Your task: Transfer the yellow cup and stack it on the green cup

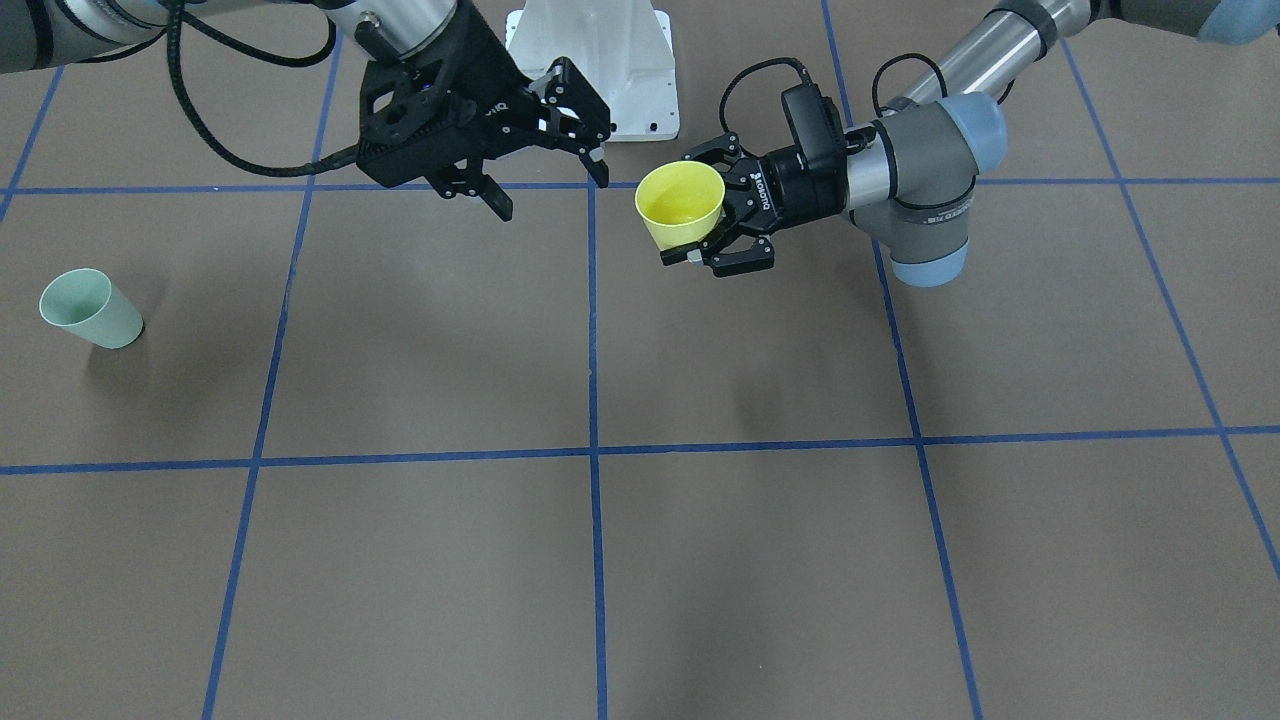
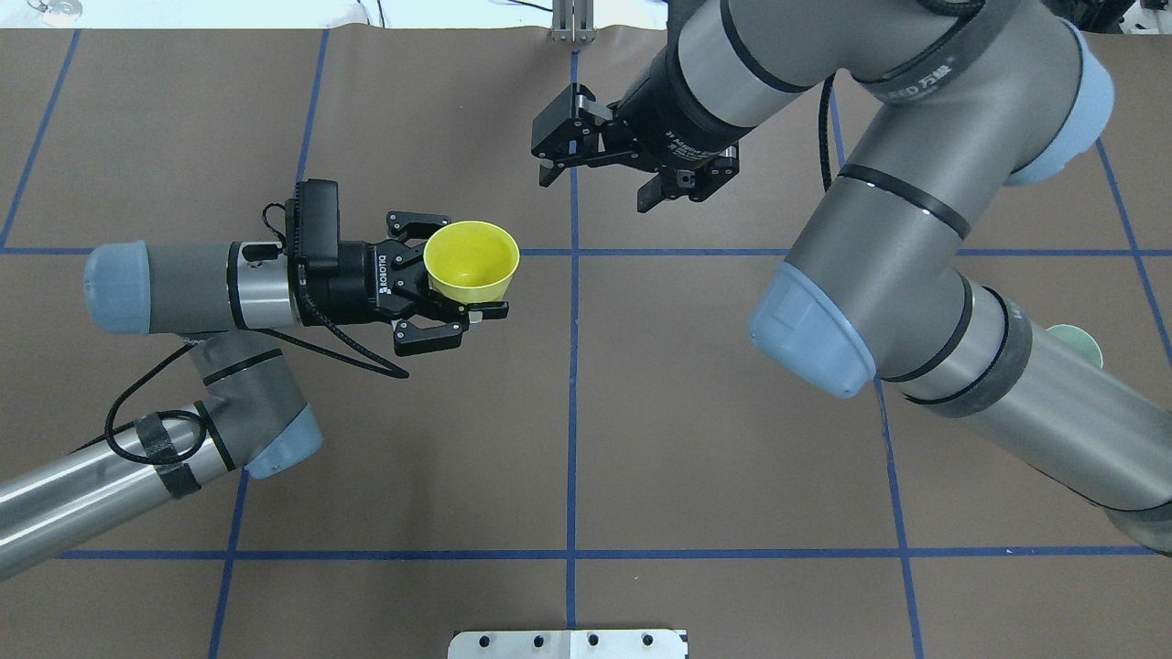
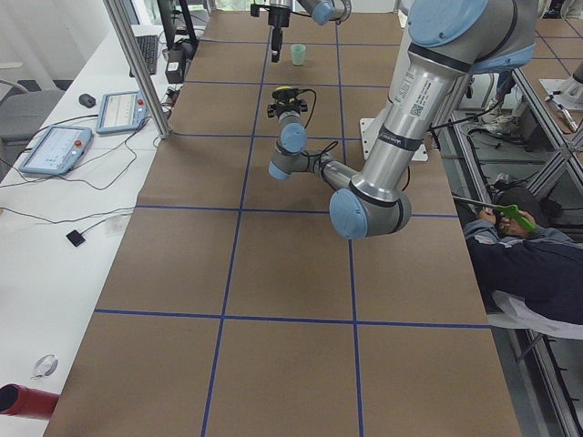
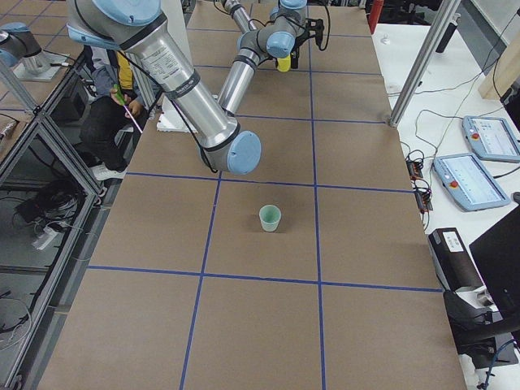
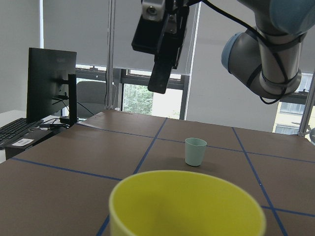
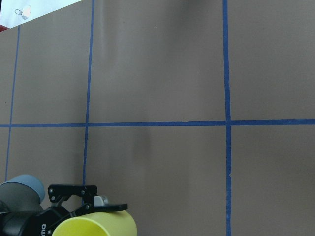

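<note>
The yellow cup point(image 1: 682, 205) is upright in my left gripper point(image 1: 690, 207), which is shut on its side and holds it above the table; it also shows in the overhead view point(image 2: 470, 261). The left wrist view has its rim point(image 5: 187, 206) at the bottom. The green cup point(image 1: 92, 310) stands upright on the table far to my right, apart from both grippers. In the overhead view only its rim point(image 2: 1080, 343) shows behind my right arm. My right gripper point(image 2: 595, 188) is open and empty, points down, and hangs above the table just beyond the yellow cup.
The brown table is marked with blue tape lines point(image 2: 573, 394). The white robot base plate point(image 1: 600, 60) sits at the robot's side of the table. My right arm's big elbow point(image 2: 824, 329) hangs over the right half. A bench with tablets point(image 4: 475, 162) runs along the far edge.
</note>
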`<state>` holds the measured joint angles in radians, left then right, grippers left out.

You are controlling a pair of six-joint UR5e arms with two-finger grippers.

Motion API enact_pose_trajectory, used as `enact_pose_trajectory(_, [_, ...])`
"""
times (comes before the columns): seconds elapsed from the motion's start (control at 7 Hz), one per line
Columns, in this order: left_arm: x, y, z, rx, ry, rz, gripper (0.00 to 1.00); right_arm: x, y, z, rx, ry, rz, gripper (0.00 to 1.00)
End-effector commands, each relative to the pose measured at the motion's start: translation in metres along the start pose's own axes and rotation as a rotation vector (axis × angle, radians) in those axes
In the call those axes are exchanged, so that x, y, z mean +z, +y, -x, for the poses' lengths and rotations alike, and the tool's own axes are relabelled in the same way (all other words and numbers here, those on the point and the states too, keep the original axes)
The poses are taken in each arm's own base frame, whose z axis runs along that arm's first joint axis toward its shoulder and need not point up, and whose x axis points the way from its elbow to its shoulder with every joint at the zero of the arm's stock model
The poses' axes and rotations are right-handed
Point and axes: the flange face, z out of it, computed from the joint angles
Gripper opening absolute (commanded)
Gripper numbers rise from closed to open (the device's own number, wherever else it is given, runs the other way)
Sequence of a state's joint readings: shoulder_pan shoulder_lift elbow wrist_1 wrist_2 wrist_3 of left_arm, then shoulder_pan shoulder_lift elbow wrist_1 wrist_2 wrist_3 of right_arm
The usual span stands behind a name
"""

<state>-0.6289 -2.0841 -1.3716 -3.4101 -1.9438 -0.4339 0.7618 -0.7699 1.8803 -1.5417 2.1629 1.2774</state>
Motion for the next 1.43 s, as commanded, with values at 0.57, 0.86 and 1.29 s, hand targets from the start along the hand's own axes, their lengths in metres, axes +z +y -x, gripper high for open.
enact_pose_trajectory(0.57, [0.009, 0.009, -0.012, 0.038, 0.022, 0.006, 0.08, 0.036, 0.014, 0.016, -0.165, 0.16, 0.147, 1.0])
enact_pose_trajectory(0.86, [0.009, 0.009, -0.014, 0.039, 0.026, 0.004, 0.1, 0.054, 0.021, 0.027, -0.171, 0.171, 0.172, 1.0])
enact_pose_trajectory(1.29, [0.01, 0.008, -0.014, 0.04, 0.026, 0.003, 0.11, 0.066, 0.034, 0.03, -0.185, 0.169, 0.187, 1.0])
